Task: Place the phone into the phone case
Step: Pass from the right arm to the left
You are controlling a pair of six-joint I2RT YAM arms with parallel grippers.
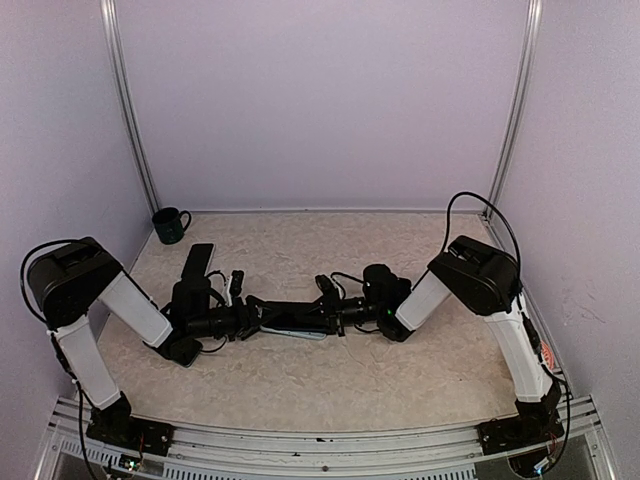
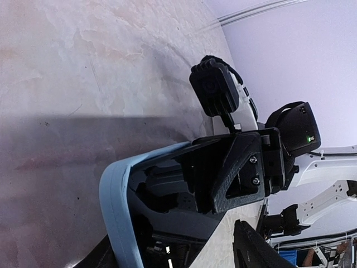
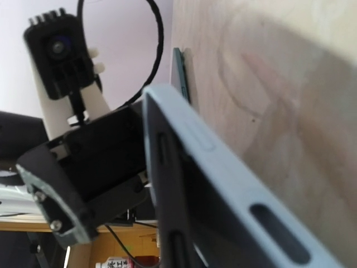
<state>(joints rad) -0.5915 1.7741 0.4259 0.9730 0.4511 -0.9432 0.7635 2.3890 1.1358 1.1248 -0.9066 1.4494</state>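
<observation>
The light blue phone case (image 1: pixel 295 325) hangs tilted just above the table between my two grippers. In the left wrist view the phone case (image 2: pixel 114 206) shows its dark inside. My left gripper (image 1: pixel 250 320) straddles its near end and is closing on it. My right gripper (image 1: pixel 335 312) is at the far end, with one of its fingers (image 2: pixel 240 173) lying across the rim. The phone case (image 3: pixel 223 167) crosses the lower right of the right wrist view. The black phone (image 1: pixel 198 262) lies flat on the table behind the left arm, held by nothing.
A dark green mug (image 1: pixel 170 225) stands in the back left corner. Purple walls close in the table (image 1: pixel 330 390) on three sides. Cables loop beside both wrists.
</observation>
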